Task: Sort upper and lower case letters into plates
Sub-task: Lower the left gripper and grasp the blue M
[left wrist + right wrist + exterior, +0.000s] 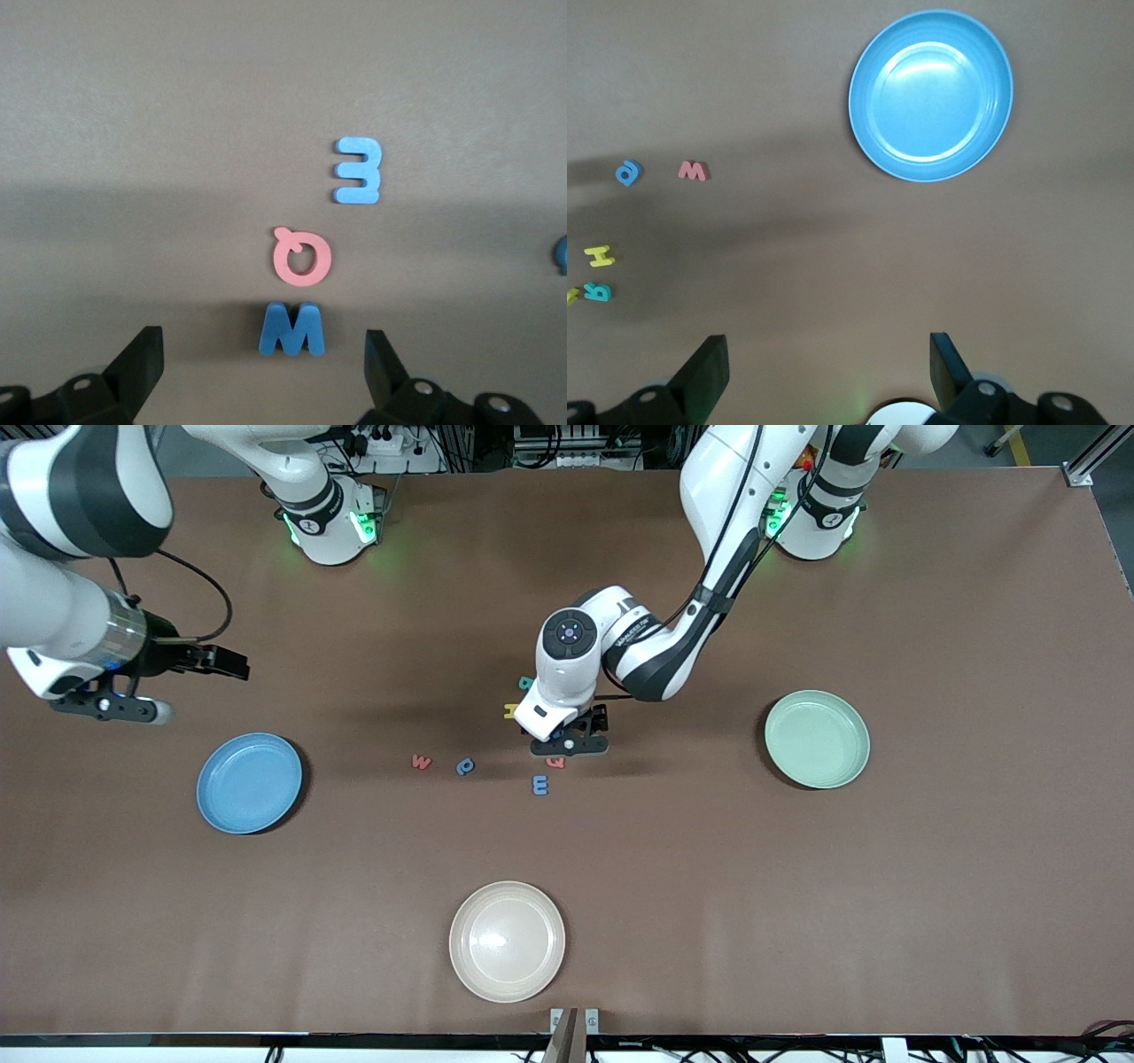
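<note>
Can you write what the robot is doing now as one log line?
left gripper: open over blue W | right gripper: open, moving near blue plate

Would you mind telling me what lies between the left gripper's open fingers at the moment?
The left wrist view shows a blue W lying on the table between the open left gripper's fingers, untouched by them. A pink Q sits just past it.

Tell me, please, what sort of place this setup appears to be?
Probably a robotics lab: two arms bolted to a brown table, power strips and cables at its edge, toy letters and plates laid out for practice.
</note>
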Available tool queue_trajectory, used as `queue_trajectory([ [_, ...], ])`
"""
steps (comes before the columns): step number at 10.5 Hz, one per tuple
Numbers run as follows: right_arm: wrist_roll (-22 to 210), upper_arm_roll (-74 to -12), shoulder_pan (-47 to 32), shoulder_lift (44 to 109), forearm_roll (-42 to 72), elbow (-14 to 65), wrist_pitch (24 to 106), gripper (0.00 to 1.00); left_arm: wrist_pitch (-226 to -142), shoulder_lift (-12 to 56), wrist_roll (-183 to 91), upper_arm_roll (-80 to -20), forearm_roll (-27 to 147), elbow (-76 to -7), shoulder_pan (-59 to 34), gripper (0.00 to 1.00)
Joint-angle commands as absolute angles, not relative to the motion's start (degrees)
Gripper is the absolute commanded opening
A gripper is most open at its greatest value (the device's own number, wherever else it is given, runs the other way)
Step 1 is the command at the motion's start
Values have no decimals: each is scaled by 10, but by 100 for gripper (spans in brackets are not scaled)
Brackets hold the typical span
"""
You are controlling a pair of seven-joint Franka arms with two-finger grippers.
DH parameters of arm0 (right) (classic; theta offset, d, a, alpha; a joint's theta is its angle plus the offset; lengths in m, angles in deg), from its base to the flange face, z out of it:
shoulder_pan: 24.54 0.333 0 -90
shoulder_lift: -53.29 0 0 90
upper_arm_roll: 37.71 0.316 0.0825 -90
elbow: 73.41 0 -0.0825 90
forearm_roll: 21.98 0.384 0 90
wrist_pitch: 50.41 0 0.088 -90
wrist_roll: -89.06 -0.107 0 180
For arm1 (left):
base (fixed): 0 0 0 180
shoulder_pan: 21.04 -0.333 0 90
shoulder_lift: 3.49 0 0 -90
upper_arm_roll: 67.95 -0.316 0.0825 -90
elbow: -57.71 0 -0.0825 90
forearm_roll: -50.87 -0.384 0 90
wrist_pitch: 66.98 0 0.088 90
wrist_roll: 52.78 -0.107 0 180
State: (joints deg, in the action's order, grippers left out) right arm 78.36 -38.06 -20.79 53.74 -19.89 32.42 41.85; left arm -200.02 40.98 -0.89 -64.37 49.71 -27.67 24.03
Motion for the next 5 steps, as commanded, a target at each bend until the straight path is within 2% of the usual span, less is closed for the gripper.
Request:
queue_trajectory([
  [1,784,-377,-210,526,-171,338,419,100,-2006,440,-4,-649,480,-246,260,100],
  [5,786,-377,-212,527,-170,347,417,100,-2008,455,-71,-649,442,-245,260,100],
])
